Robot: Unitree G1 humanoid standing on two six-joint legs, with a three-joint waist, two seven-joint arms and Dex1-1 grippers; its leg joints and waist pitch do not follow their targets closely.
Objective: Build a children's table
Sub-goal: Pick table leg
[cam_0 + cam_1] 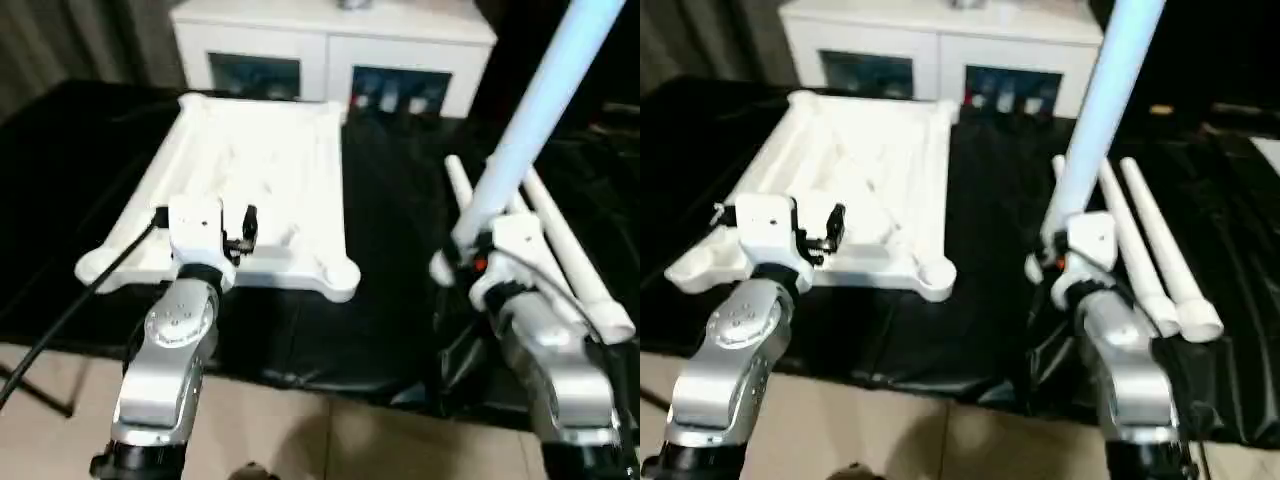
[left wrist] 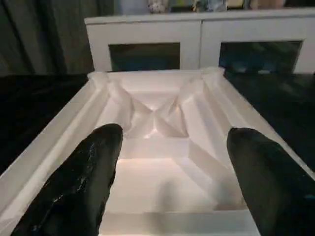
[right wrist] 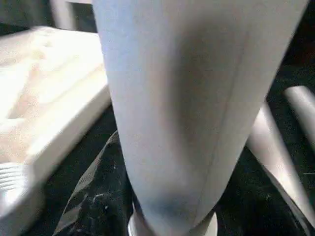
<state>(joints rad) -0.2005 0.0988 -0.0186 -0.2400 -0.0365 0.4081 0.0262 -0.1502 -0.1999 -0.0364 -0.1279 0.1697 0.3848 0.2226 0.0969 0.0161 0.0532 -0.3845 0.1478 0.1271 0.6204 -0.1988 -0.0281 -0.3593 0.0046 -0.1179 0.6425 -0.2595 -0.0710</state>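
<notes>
You can't follow the raised leg (image 1: 530,120) to its tip: it runs off the picture at one o'clock, and its lower end is buried behind the right wrist. The right gripper's fingers are hidden under that leg too, so their grip stays unreadable. The left arm (image 1: 175,340) covers part of the tabletop's (image 1: 260,160) near rim at six o'clock. Behind the cabinet (image 1: 940,45) glass, at twelve o'clock, the contents are too blurred to name.
</notes>
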